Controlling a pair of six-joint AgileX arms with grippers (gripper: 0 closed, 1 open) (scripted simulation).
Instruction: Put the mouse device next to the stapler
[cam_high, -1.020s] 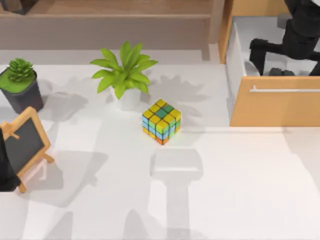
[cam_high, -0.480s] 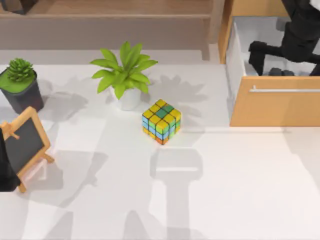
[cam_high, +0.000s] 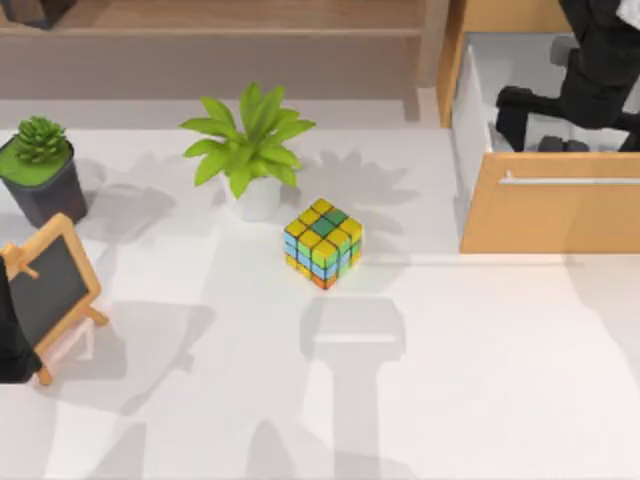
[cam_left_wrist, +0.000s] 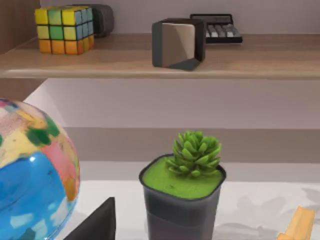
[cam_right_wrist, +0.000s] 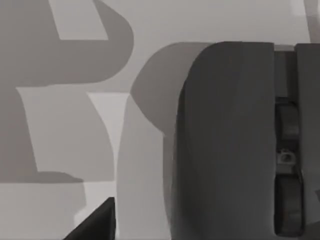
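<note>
Top view first: the right gripper (cam_high: 585, 105) hangs over the open drawer (cam_high: 550, 215), reaching down inside it. The mouse (cam_high: 565, 145) lies on the drawer floor, just behind the wooden front panel, showing as two low dark humps. The gripper is right above it.

Right wrist view now, and it's a close one: the mouse (cam_right_wrist: 225, 140) looms large, scroll wheel showing, with the pale drawer floor around it. So the gripper is very near, but I cannot tell whether it is open or closed, and nothing shows a grip on the mouse yet.

My read on progress: early days. The approach into the drawer looks nearly done. The mouse itself rests inside the drawer, not lifted. Left to do, as I judge it: take hold, lift it out over the front panel, carry it and set it down beside the stapler. Where the stapler sits, I cannot tell.

Out on the surface (cam_high: 450, 380), well away from the drawer, the coloured cube (cam_high: 322, 243) stands alone. The left arm (cam_high: 12, 340) is parked farthest from the drawer, past the little chalkboard (cam_high: 45, 290).
</note>
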